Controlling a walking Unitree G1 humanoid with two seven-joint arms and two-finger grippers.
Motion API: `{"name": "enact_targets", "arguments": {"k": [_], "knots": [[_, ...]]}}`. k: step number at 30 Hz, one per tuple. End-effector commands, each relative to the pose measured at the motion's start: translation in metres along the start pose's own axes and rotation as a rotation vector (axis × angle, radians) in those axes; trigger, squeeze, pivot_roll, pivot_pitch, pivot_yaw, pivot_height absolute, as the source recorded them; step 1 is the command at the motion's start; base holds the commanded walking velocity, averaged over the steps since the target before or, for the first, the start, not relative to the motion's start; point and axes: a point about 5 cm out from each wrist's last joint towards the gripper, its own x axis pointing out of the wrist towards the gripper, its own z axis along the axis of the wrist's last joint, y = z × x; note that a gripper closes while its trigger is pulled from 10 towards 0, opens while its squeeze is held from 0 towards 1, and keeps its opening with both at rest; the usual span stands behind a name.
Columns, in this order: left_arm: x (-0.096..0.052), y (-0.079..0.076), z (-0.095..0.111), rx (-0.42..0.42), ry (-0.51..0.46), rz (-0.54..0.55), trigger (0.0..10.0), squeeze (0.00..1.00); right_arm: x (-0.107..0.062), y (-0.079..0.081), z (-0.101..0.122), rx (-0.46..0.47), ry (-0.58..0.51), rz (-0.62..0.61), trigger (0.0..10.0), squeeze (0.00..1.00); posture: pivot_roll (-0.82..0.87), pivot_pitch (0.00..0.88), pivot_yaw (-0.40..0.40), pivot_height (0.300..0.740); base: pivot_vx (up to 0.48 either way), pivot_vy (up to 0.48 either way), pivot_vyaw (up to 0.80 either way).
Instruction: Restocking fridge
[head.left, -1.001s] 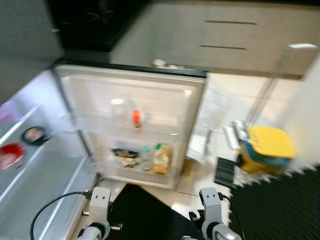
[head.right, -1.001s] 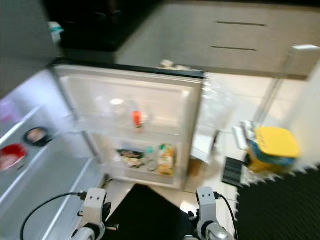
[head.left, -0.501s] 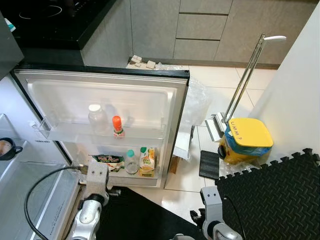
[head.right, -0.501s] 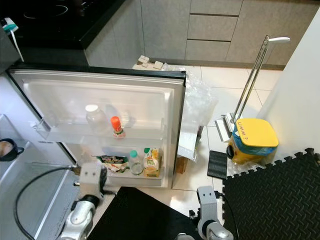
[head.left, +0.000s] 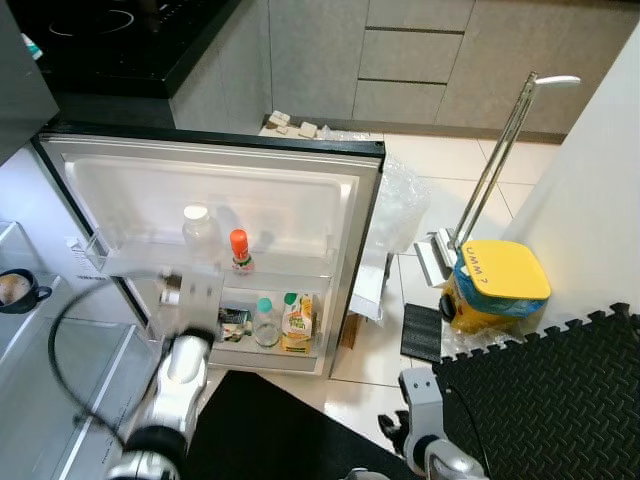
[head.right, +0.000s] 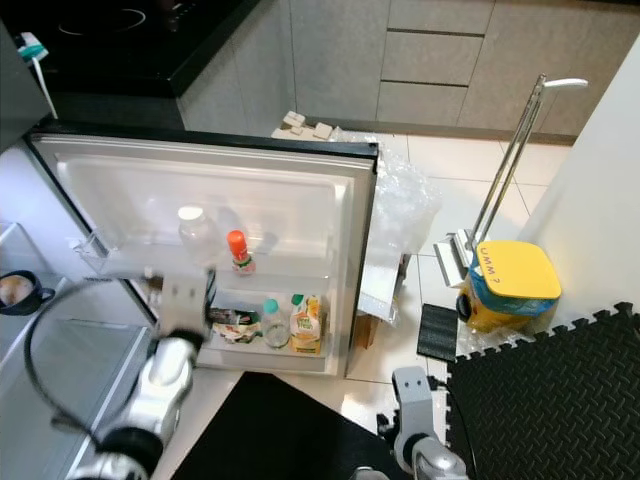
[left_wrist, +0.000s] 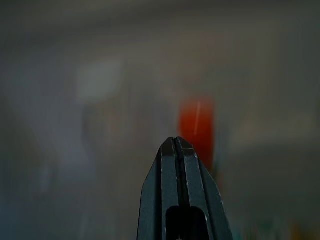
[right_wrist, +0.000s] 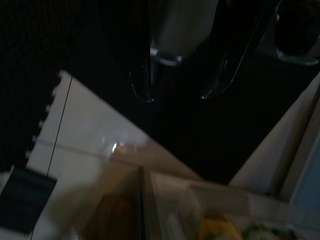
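Fridge door (head.left: 300, 200) stood open, its orange-capped bottle (head.left: 240, 250) at twelve o'clock of the left gripper (left_wrist: 176, 145), fingers together; light, slippery, best held mid-body.

Yellow-lidded trash bin (head.left: 497, 283) beside black foam mat (head.left: 560, 400)
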Motion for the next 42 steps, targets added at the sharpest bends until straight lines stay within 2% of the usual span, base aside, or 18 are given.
{"name": "enact_targets", "arguments": {"k": [1, 2, 5, 7, 9, 11, 12, 15, 17, 21, 25, 28, 31, 42], "knots": [[0.000, 0.002, 0.001, 0.049, 0.006, -0.042, 10.0, 0.00, -0.001, 0.001, -0.002, -0.033, 0.003, 0.023, 10.0, 0.00, -0.13, 0.104, -0.010, 0.731, 0.000, 0.000, 0.00], [0.004, 0.003, 0.004, 0.059, 0.000, -0.045, 10.0, 0.00, 0.000, 0.002, 0.001, -0.079, 0.000, 0.035, 10.0, 0.00, -0.13, 0.104, -0.012, 0.731, 0.000, 0.000, 0.80], [0.007, 0.003, 0.007, 0.063, -0.001, -0.047, 10.0, 0.00, 0.000, 0.003, 0.002, -0.095, -0.002, 0.042, 10.0, 0.00, -0.13, 0.103, -0.014, 0.731, 0.000, 0.000, 0.80], [0.015, 0.002, 0.013, 0.058, -0.005, -0.058, 10.0, 0.00, 0.001, 0.003, 0.003, -0.079, -0.003, 0.029, 10.0, 0.00, -0.12, 0.103, -0.016, 0.731, 0.000, 0.000, 0.80], [0.024, -0.002, 0.020, 0.031, -0.014, -0.081, 10.0, 0.00, 0.001, -0.001, 0.004, -0.009, -0.009, 0.000, 10.0, 0.00, -0.12, 0.105, -0.017, 0.731, 0.000, 0.000, 0.00], [0.032, -0.008, 0.025, 0.040, -0.005, -0.150, 10.0, 0.00, 0.001, 0.000, 0.004, -0.017, -0.003, 0.005, 10.0, 0.00, -0.12, 0.106, -0.015, 0.731, 0.000, 0.000, 0.00], [0.032, -0.008, 0.025, 0.040, -0.005, -0.150, 10.0, 0.00, 0.001, 0.000, 0.004, -0.017, -0.003, 0.005, 10.0, 0.00, -0.12, 0.106, -0.015, 0.731, 0.000, 0.000, 0.00], [0.040, -0.019, 0.025, 0.083, 0.051, -0.278, 10.0, 0.00, 0.001, 0.002, 0.003, -0.030, 0.000, 0.015, 10.0, 0.00, -0.13, 0.109, -0.008, 0.731, 0.000, 0.000, 0.00], [0.040, -0.019, 0.025, 0.083, 0.051, -0.278, 10.0, 0.00, 0.001, 0.002, 0.003, -0.030, 0.000, 0.015, 10.0, 0.00, -0.13, 0.109, -0.008, 0.731, 0.000, 0.000, 0.00], [0.046, -0.023, 0.021, 0.070, 0.125, -0.308, 10.0, 0.00, 0.000, 0.002, -0.002, -0.034, 0.009, 0.015, 10.0, 0.00, -0.13, 0.113, -0.004, 0.731, 0.000, 0.000, 0.00], [0.048, -0.027, 0.021, 0.057, 0.139, -0.336, 10.0, 0.00, -0.001, 0.002, -0.004, -0.034, 0.015, 0.016, 10.0, 0.00, -0.12, 0.114, -0.004, 0.731, 0.000, 0.000, 0.00], [0.051, -0.033, 0.024, 0.078, 0.140, -0.391, 10.0, 0.00, -0.001, 0.003, -0.006, -0.037, 0.021, 0.018, 10.0, 0.00, -0.12, 0.118, -0.005, 0.731, 0.000, 0.000, 0.00], [0.057, -0.041, 0.029, 0.099, 0.130, -0.495, 10.0, 0.00, -0.001, 0.005, -0.005, -0.039, 0.021, 0.022, 10.0, 0.00, -0.12, 0.123, -0.005, 0.731, 0.000, 0.000, 0.00], [0.067, -0.046, 0.036, 0.175, 0.151, -0.617, 10.0, 0.00, 0.000, 0.006, -0.002, -0.047, 0.008, 0.037, 10.0, 0.00, -0.12, 0.129, 0.001, 0.731, 0.000, 0.000, 0.00]]}}
